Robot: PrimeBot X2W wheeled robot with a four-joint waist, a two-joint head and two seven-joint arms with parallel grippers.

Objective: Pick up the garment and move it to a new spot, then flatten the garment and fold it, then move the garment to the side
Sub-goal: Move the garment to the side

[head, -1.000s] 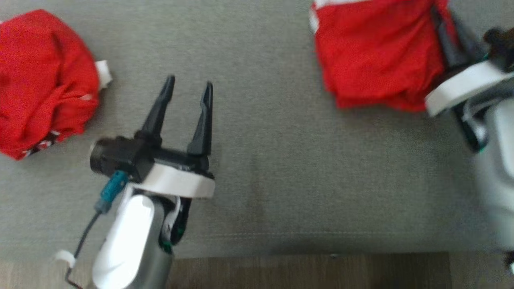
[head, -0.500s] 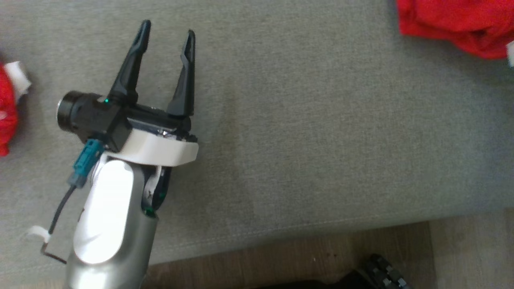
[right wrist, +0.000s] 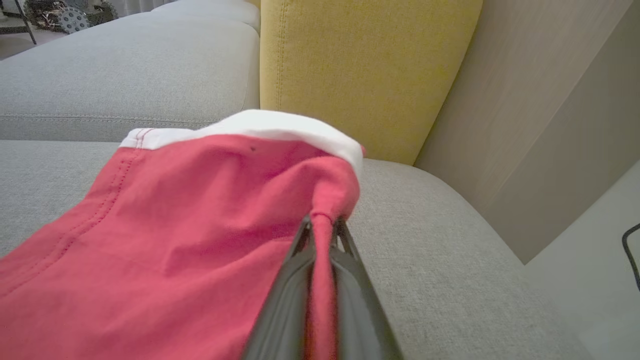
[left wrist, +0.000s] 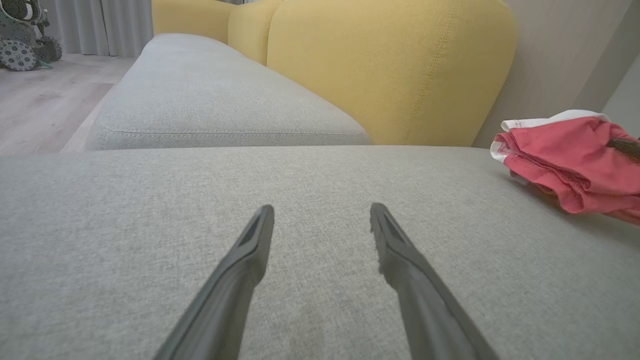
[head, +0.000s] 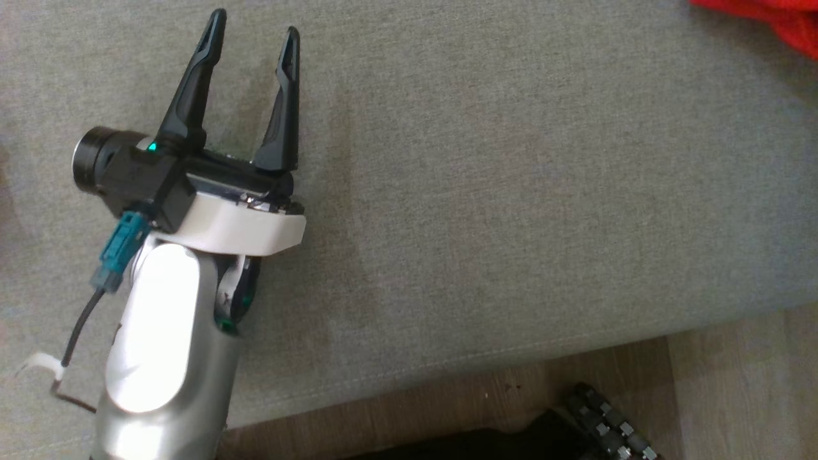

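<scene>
While you look along the right gripper (right wrist: 324, 225), its 2 dark fingers are clenched on a fold of the 1 red fabric garment with white trim (right wrist: 200, 215). The garment sits bunched at the far right of the grey woven seat cushion (right wrist: 450, 260), close to a yellow upholstered back cushion (right wrist: 360, 65). Your left gripper (head: 254, 22) hangs released over bare grey fabric, well apart from the garment. Between them you have open room, and the cushion's seamed near edge borders wooden floor (head: 735, 383).
</scene>
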